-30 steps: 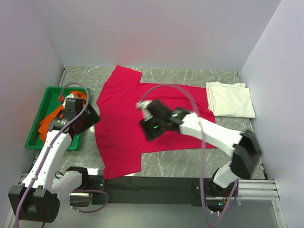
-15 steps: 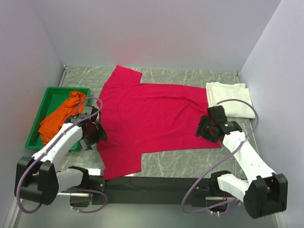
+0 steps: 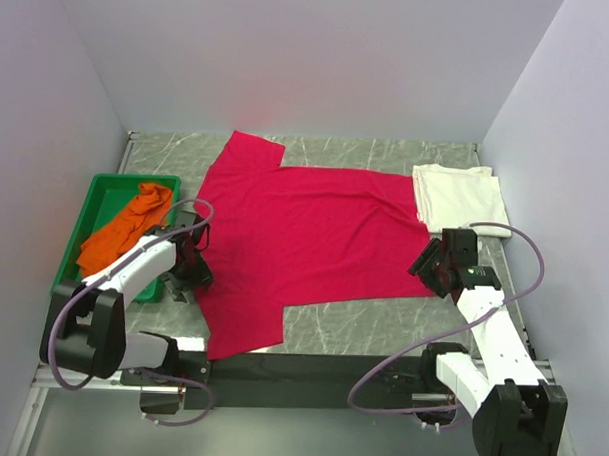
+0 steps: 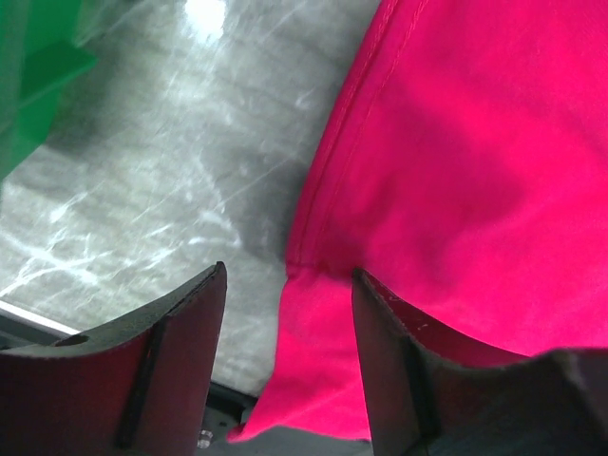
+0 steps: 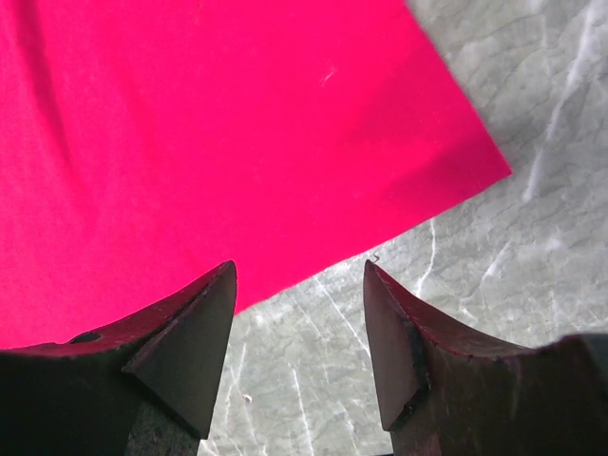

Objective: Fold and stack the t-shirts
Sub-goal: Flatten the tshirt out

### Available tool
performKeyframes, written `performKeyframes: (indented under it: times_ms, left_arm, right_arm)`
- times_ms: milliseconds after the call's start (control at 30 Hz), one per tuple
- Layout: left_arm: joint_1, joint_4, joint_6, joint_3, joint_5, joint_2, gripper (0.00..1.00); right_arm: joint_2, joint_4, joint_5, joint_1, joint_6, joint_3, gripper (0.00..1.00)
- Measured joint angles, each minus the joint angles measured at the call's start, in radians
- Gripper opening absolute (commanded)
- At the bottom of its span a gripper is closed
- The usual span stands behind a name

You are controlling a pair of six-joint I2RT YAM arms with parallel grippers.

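The crimson t-shirt [image 3: 304, 233] lies spread flat on the marble table, one sleeve hanging over the near edge. My left gripper [image 3: 190, 271] is at its left side. In the left wrist view this gripper [image 4: 288, 285] is open, its fingers [image 4: 185, 351] astride the crimson t-shirt's [image 4: 456, 171] side edge by the sleeve seam. My right gripper [image 3: 430, 264] sits at the shirt's right hem corner. In the right wrist view it [image 5: 299, 275] stands open over bare marble just off the hem [image 5: 237, 142]. A cream t-shirt [image 3: 461, 196] lies folded at the back right. An orange t-shirt [image 3: 124, 232] is bunched in the bin.
A green plastic bin [image 3: 76, 250] stands at the left, close beside my left arm; its corner [image 4: 28, 85] shows in the left wrist view. Walls close the table in on three sides. A black rail [image 3: 310, 368] runs along the near edge.
My right gripper swung from the shirt's middle to its right hem corner. My left gripper came from the bin to the shirt's left edge, its jaws narrowing.
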Motion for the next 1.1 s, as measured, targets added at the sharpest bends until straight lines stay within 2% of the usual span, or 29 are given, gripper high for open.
performKeyframes:
  times_ms: [267, 367, 400, 467, 500, 600, 1100]
  left_arm:
    - [-0.022, 0.064, -0.007, -0.021, 0.0, 0.072, 0.57]
    - [-0.041, 0.08, -0.009, -0.021, 0.001, 0.078, 0.45]
    - [-0.05, 0.087, -0.01, -0.02, 0.001, 0.081, 0.36]
    - [-0.065, 0.1, -0.015, -0.016, 0.003, 0.087, 0.27]
    - [-0.071, 0.106, -0.018, -0.014, 0.003, 0.09, 0.18]
    - [-0.081, 0.118, -0.026, -0.014, 0.005, 0.092, 0.01]
    - [-0.082, 0.134, -0.024, -0.037, 0.005, 0.05, 0.01]
  right_arm:
    - [-0.002, 0.008, 0.044, -0.03, 0.01, -0.007, 0.63]
    - [-0.002, 0.006, 0.072, -0.039, 0.014, -0.009, 0.63]
    - [-0.002, 0.006, 0.082, -0.044, 0.015, -0.009, 0.63]
    - [0.003, 0.005, 0.1, -0.052, 0.018, -0.009, 0.62]
    - [0.011, 0.005, 0.109, -0.058, 0.019, -0.009, 0.62]
    - [0.058, 0.002, 0.135, -0.073, 0.021, -0.009, 0.61]
    - [0.246, 0.027, 0.154, -0.124, 0.05, -0.039, 0.56]
